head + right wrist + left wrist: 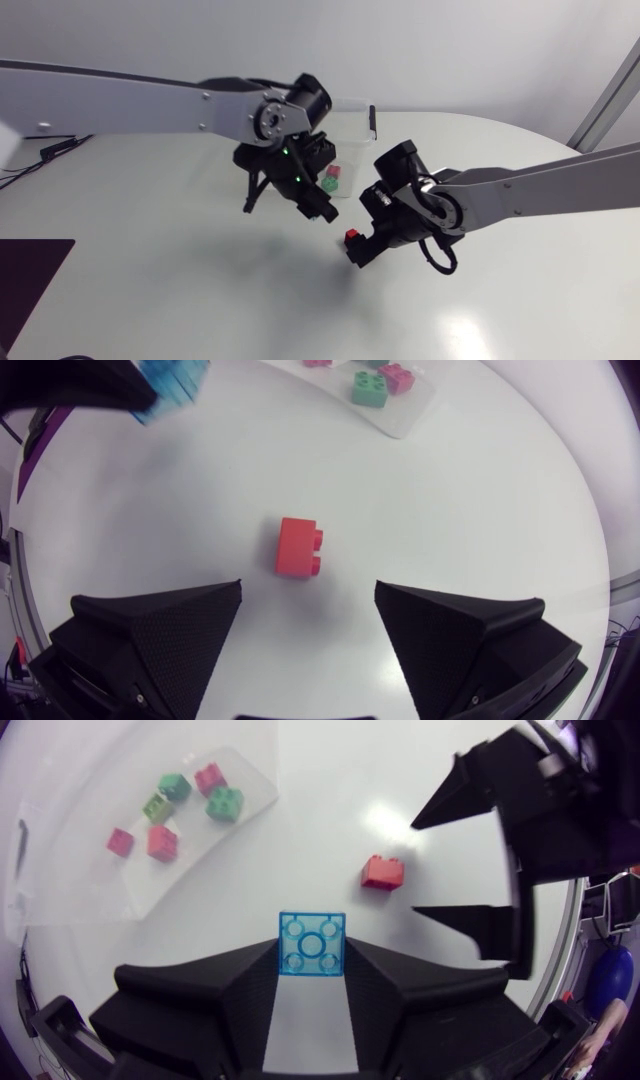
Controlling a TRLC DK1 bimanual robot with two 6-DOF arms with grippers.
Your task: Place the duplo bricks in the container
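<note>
My left arm (120, 100) comes in from the left edge of the head view and stretches across the upper half to just past the middle. There its wrist (272, 118) bends down. The left gripper (312, 952) points down at the table, its fingers (230, 985) pressed against two sides of a blue brick (312, 932). My right arm (560, 185) enters from the right edge at mid-height and ends a little right of centre, with its wrist (440, 208) folded downward. The right gripper (308, 588) hangs over the table with its fingers (170, 630) spread wide and nothing touching them. The two grippers are near each other but apart.
</note>
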